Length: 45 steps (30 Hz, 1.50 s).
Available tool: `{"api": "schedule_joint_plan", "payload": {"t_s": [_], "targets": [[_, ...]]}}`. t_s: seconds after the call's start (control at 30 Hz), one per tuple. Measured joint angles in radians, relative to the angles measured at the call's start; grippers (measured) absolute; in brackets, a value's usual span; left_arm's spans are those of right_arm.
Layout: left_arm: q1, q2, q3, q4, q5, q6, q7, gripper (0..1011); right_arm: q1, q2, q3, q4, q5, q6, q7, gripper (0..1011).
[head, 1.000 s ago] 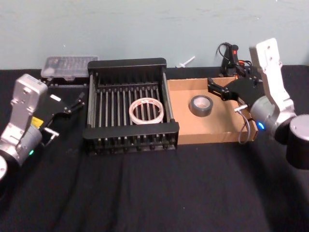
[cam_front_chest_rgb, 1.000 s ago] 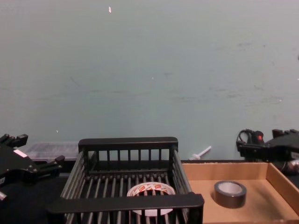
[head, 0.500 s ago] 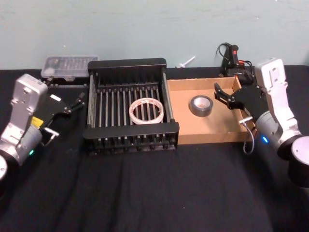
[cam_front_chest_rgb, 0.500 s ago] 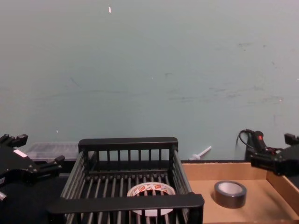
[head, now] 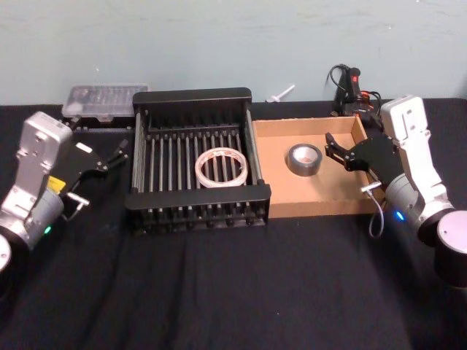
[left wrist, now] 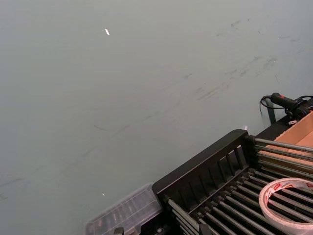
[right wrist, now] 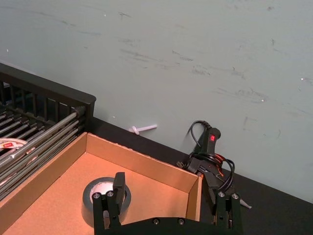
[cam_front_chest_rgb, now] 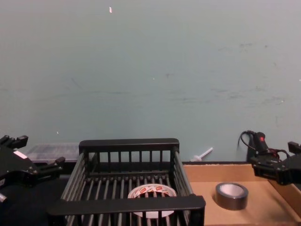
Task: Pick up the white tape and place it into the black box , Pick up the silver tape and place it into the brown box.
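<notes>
The white tape (head: 222, 167) is lying flat on the barred bottom of the black box (head: 197, 106), near the middle and a little toward the side facing the brown box (head: 312, 208), and in the left wrist view (left wrist: 289, 204) its red-marked core ring is showing against the slats. The silver tape (head: 304, 160) is resting flat on the floor of the brown box, which is sitting on the black surface (head: 233, 284) just beside the black box, their walls touching or nearly so. The right gripper (head: 334, 151) is hovering over the brown box's far-right corner, its fingers (right wrist: 117, 185) standing apart and gripping nothing; the silver tape is lying just beyond and below those fingertips, close to one finger and apart from it, as the right wrist view (right wrist: 104, 199) is showing. The left gripper (head: 117, 155) is hanging off the black box's outer side, its fingers spread open and empty, with the white tape well beyond the fingertips across the box's wall. A clear plastic case (head: 102, 100) is sitting behind the left fingers, and a black tool with a red switch (head: 352, 84) is lying behind the right fingers, past the brown box's back corner
</notes>
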Motion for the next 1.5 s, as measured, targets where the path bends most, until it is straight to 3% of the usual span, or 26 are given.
{"api": "schedule_joint_plan", "payload": {"t_s": [1.5], "targets": [[0.000,0.000,0.000,0.000,0.000,0.000,0.000,1001,0.000,0.001,-0.001,-0.002,0.006,-0.001,0.002,1002]]}}
